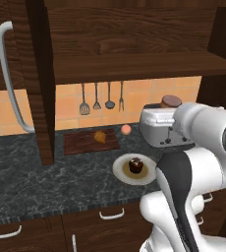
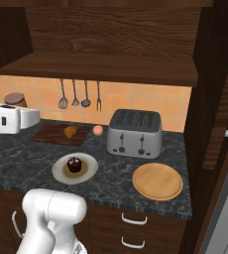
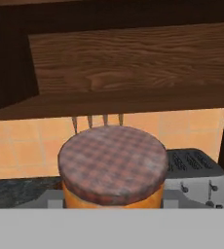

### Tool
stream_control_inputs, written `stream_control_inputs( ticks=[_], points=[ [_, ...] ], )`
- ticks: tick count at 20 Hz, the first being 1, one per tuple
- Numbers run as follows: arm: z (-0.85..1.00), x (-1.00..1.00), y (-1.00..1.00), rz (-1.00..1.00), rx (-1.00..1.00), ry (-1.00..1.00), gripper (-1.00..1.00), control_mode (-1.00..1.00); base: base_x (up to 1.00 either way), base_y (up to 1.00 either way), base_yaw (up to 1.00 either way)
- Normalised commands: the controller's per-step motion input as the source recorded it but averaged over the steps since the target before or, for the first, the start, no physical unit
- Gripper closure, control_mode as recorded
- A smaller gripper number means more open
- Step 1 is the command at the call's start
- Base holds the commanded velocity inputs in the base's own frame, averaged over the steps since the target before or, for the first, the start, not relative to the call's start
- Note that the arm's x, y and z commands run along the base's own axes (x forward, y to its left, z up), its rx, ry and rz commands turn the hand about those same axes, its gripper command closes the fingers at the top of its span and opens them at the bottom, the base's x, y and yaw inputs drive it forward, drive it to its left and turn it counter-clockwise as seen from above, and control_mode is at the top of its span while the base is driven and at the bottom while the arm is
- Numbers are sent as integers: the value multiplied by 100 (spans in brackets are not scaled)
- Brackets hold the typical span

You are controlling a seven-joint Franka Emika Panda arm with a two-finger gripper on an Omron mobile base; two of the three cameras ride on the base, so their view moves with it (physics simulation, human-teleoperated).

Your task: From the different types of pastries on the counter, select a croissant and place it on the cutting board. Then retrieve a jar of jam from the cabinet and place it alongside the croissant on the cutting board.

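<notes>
The croissant [image 1: 100, 136] [image 2: 70, 131] lies on the dark rectangular cutting board [image 1: 80, 144] [image 2: 47, 134] at the back of the counter. My gripper [image 1: 170, 112] [image 2: 14, 106] [image 3: 112, 202] is shut on the jar of jam [image 1: 170, 102] [image 2: 15, 99] [image 3: 112, 168], an orange jar with a checked brown cloth lid. The jar hangs upright in the air, below the open cabinet shelf [image 1: 134, 64] [image 3: 109, 104] and to the right of the board. In the hand view the fingers hide the lower part of the jar's body.
A plate [image 1: 121, 172] [image 2: 59, 173] with a chocolate cupcake [image 1: 135, 166] [image 2: 74, 164] sits in front of the board. A pink round fruit [image 1: 126, 129] [image 2: 98, 130], a toaster [image 2: 135, 133] [image 3: 192, 172], a round wooden board [image 2: 157, 180] and hanging utensils [image 1: 101, 98] are nearby. The cabinet door [image 1: 9, 74] stands open at left.
</notes>
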Motion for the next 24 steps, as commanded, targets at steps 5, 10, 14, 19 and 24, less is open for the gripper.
stream_control_inputs(
  ticks=[5,10,14,19,24],
  points=[
    [-98,0,3,-5,-12,0,100,-100,0,0,0],
    [-100,4,4,-3,-17,-8,100,-100,0,0,0],
    [-100,24,0,0,-15,-25,100,-100,0,0,0],
    [-100,23,0,0,-12,-33,100,-100,0,0,0],
    [-100,25,-7,0,-4,-33,100,-100,0,0,0]
  ],
)
